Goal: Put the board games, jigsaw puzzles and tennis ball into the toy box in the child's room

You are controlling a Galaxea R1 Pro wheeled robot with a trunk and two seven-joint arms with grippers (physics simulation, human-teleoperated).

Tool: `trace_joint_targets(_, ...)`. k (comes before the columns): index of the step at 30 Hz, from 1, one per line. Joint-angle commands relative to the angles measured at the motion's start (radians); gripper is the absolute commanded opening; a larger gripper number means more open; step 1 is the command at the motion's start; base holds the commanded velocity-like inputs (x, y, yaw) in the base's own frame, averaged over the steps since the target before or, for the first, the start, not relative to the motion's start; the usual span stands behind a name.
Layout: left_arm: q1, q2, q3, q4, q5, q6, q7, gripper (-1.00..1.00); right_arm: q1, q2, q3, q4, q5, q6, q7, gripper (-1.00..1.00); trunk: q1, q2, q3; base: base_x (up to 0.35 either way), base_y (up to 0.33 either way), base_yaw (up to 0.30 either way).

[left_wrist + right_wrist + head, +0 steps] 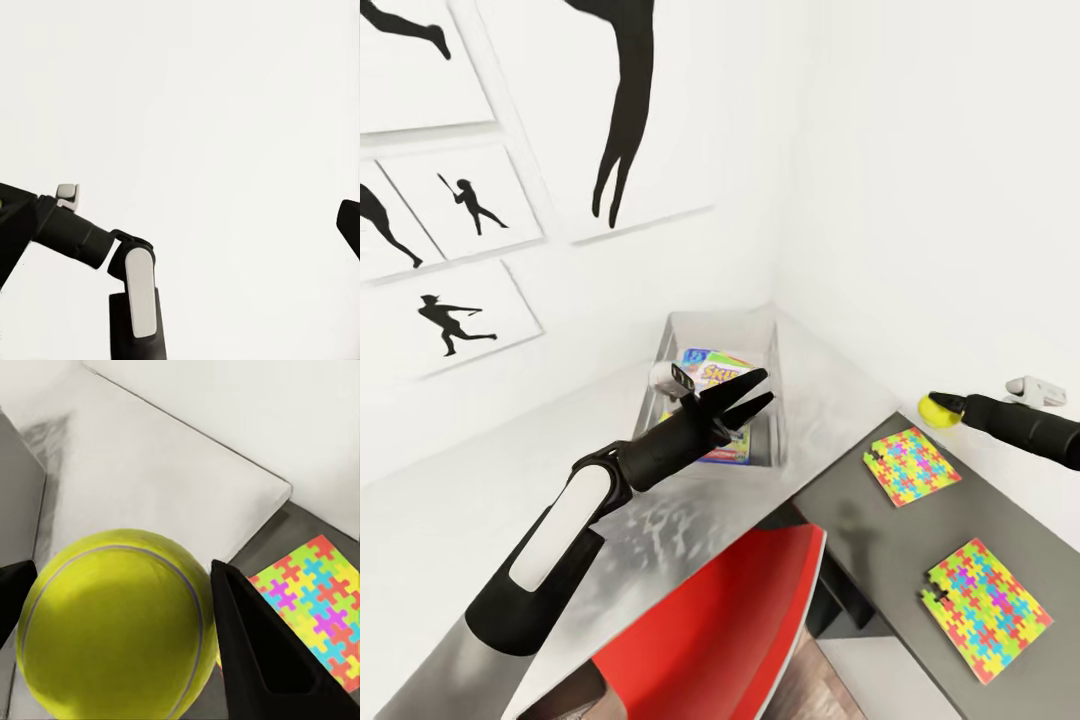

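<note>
The tennis ball (112, 622) sits clenched between the two black fingers (255, 652) of the right gripper (940, 408); its fuzzy yellow-green skin shows a pale curved seam, and its lower part is cut off by the right wrist view's edge. In the head view only a small yellow-green bulge (934, 410) of it shows at the tip of the dark right arm, above the join between the pale table (450, 500) and the lower dark grey desk (1000, 500).

Just below that gripper lies one jigsaw puzzle (911, 465), a flat box printed with small interlocking yellow, pink, blue and green pieces; a second jigsaw puzzle (986, 608) lies farther along the dark desk, well apart from the first.

Off to the gripper's left stands the toy box (780, 400), a shallow pale grey bin with sloping sides, in the corner of the glossy table top. Inside it lies the SKIP-BO game (712, 373), partly hidden by the left gripper (760, 392), whose black fingers are spread apart and hold nothing. What lies beneath that box is hard to make out.

A red chair (730, 620) shows under the table's edge. Black silhouette prints (455, 320) hang on the white wall.
</note>
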Motion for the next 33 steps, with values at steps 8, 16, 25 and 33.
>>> trace_joint_targets(8, 0.001, 0.001, 0.0, 0.001, 0.006, 0.003, -0.017, 1.0, -0.06, 0.0, 0.001, -0.001, 0.0, 0.005, 0.003, -1.0, 0.001, -0.002, 0.009, 0.0, 0.0, 0.201)
trace_joint_targets(16, 0.002, 0.008, 0.003, 0.001, 0.006, 0.003, -0.016, 1.0, -0.132, 0.001, 0.006, 0.016, 0.001, 0.005, 0.003, -1.0, 0.001, -0.002, 0.019, 0.0, 0.0, 0.205)
trace_joint_targets(25, 0.04, 0.046, 0.075, 0.001, 0.006, 0.002, -0.001, 1.0, -0.201, 0.002, 0.012, 0.037, 0.003, 0.005, 0.002, -1.0, 0.001, -0.002, 0.031, 0.0, 0.0, 0.212)
trace_joint_targets(33, 0.096, 0.059, 0.165, 0.001, 0.007, 0.014, 0.005, 1.0, -0.225, 0.002, 0.024, 0.042, 0.003, 0.005, 0.001, -1.0, 0.001, -0.002, 0.04, 0.0, 0.0, 0.219)
